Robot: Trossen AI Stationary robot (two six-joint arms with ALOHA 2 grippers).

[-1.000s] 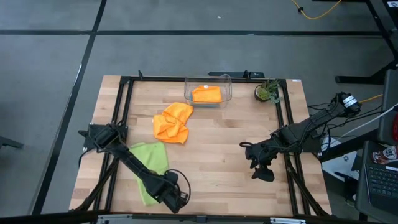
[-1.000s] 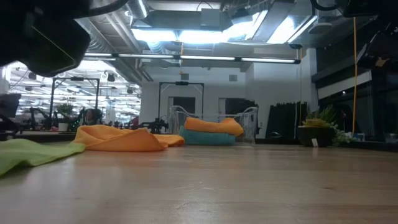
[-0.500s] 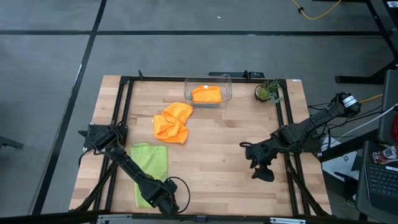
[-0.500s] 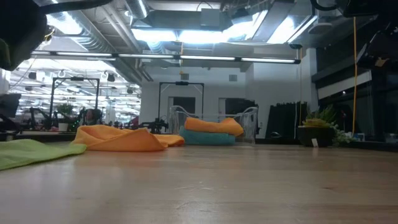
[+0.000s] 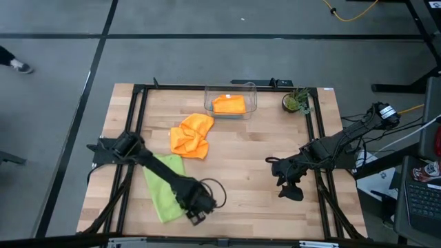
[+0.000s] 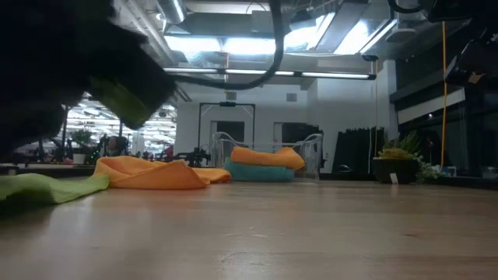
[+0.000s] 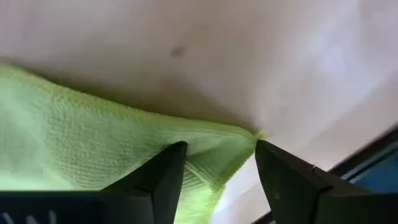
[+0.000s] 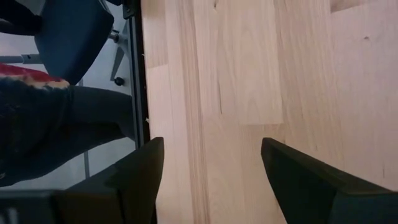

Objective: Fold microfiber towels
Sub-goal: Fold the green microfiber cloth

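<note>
With the left tool [image 7: 216,163] gaping around the green towel's [image 5: 164,186] corner, closing late could miss the thin edge, while the right tool [image 8: 211,171] idles open.

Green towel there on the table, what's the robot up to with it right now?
The left gripper sits at a corner of the lime green towel near the table's front edge, the corner between its open fingers, apparently mid-fold. The right gripper waits open above bare wood on the right. A crumpled orange towel lies unfolded mid-table. Another orange towel sits in the clear bin on a teal towel.
</note>
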